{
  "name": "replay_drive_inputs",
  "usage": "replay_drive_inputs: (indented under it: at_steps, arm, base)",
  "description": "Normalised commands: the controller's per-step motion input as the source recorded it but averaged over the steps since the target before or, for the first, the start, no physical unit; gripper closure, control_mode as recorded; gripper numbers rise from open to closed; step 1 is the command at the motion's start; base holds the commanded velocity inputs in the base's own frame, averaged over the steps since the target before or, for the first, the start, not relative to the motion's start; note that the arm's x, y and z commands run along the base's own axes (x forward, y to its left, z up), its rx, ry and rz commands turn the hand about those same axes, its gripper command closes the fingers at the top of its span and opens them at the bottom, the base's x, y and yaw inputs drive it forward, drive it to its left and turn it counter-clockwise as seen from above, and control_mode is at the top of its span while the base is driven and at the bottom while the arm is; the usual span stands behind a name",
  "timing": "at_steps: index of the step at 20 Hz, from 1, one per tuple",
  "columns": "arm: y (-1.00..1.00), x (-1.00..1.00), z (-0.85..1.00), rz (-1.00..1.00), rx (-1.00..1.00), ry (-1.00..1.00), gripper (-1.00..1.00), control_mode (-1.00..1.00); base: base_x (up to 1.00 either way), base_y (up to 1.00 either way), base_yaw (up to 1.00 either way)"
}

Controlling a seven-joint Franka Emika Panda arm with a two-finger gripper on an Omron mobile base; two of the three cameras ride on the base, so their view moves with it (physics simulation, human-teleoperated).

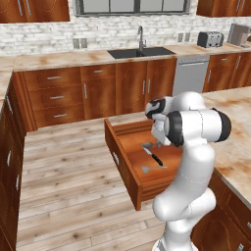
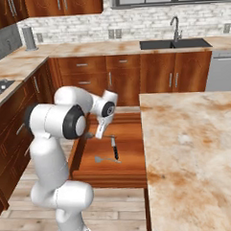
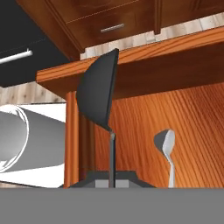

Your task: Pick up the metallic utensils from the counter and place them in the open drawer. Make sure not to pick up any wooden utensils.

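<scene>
Claw clenched on slim dark-grey metal spoon, suspended over open red-brown wooden drawer.
Spoon axis runs crosswise to claw, bowl out to one side, above the drawer floor; black-handled silver knife and a grey utensil lie inside.

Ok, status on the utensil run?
Gripper shut on dark spoon, bowl out to one side, over open drawer. Knife and grey spoon lying on drawer floor. Drop looks unobstructed.
</scene>
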Motion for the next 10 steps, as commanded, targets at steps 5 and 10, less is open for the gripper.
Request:
replay_drive_inputs:
  at_steps: [5,10]
  arm:
    - [-0.01,0.26,-0.45,0.0,0.0,0.0,1.0,-1.0]
    - [0.0,0.24,-0.47,0.0,0.0,0.0,1.0,-1.0]
  base:
    - [0.0,0.0,0.0]
    - [0.0,0.0,0.0]
